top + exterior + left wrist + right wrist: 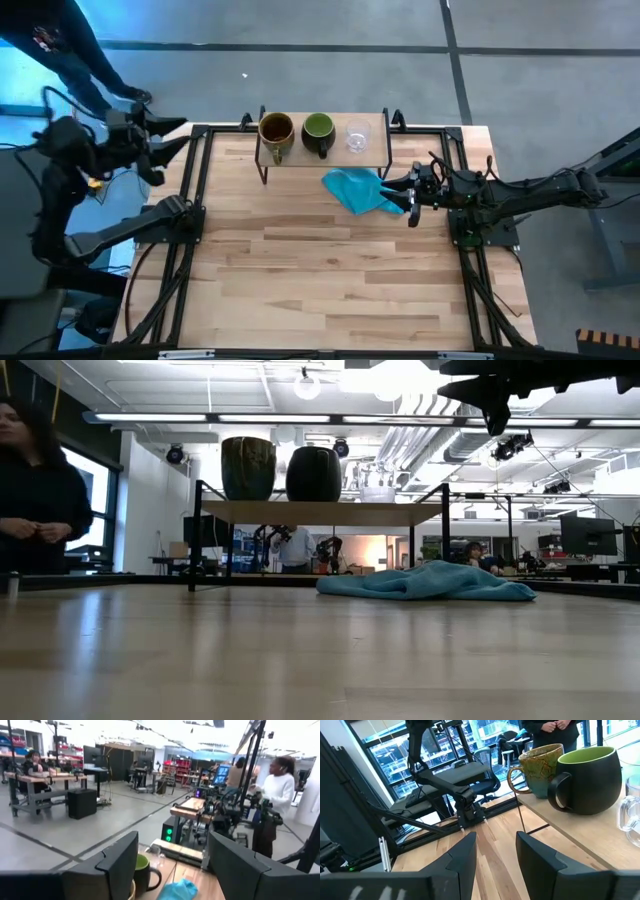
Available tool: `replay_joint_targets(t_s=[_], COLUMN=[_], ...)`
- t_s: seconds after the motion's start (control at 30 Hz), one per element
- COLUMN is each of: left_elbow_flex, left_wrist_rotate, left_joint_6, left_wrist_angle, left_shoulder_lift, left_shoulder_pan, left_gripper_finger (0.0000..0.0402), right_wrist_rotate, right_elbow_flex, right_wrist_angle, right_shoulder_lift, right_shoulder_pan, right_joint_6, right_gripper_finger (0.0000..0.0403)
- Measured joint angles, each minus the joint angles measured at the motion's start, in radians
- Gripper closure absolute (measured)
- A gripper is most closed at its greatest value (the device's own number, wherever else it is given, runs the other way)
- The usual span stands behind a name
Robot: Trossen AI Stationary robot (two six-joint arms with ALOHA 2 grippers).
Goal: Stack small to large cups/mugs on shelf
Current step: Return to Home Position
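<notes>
Shelf (300,159): stands at the far edge of the counter (330,280), carrying three cups in one row, upright, none nested. Tan mug (276,130): at the shelf's left end. Dark mug (318,131): in the middle, green inside, just beside the tan mug, with its handle turned toward the counter's near side. Glass cup (357,136): at the right end, a little apart from the dark mug. Teal cloth (358,190): crumpled on the counter, just in front of the shelf's right half. Right arm (540,192): reaches in from the counter's right side. Its jaws stand parted by a moderate gap, hold nothing, and point toward the cloth's right edge. The low view shows them raised well above the counter, touching nothing. Left arm (120,228): folded up beyond the counter's far left corner, off the work surface. Its jaws are spread wide and empty, facing across toward the shelf. Person (35,490): stands beyond the counter on the left arm's side.
</notes>
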Motion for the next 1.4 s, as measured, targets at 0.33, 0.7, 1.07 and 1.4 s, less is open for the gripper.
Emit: replay_joint_targets(t_s=[0.33, 0.7, 1.07, 1.4], left_elbow_flex=[-0.252, -0.441, -0.603, -0.744], left_wrist_rotate=[-0.08, -0.022, 0.062, -0.052], left_joint_6=[-0.048, -0.137, -0.239, -0.238], left_wrist_angle=[0.256, 0.443, 0.659, 0.797], left_shoulder_lift=[-0.098, -0.142, -0.142, -0.142], left_shoulder_pan=[0.0, 0.0, -0.006, -0.243], left_gripper_finger=[0.0176, 0.0176, 0.0176, 0.0177], right_wrist_rotate=[0.044, 0.048, -0.002, -0.047], right_elbow_flex=[0.0, 0.0, 0.0, 0.0], right_wrist_angle=[0.018, 0.094, 0.106, 0.104], right_shoulder_lift=[0.0, -0.001, -0.001, -0.001], right_shoulder_pan=[0.0, -0.004, -0.075, -0.113], right_joint_6=[0.0, -0.155, -0.157, -0.151], right_gripper_finger=[0.0275, 0.0275, 0.0275, 0.0275])
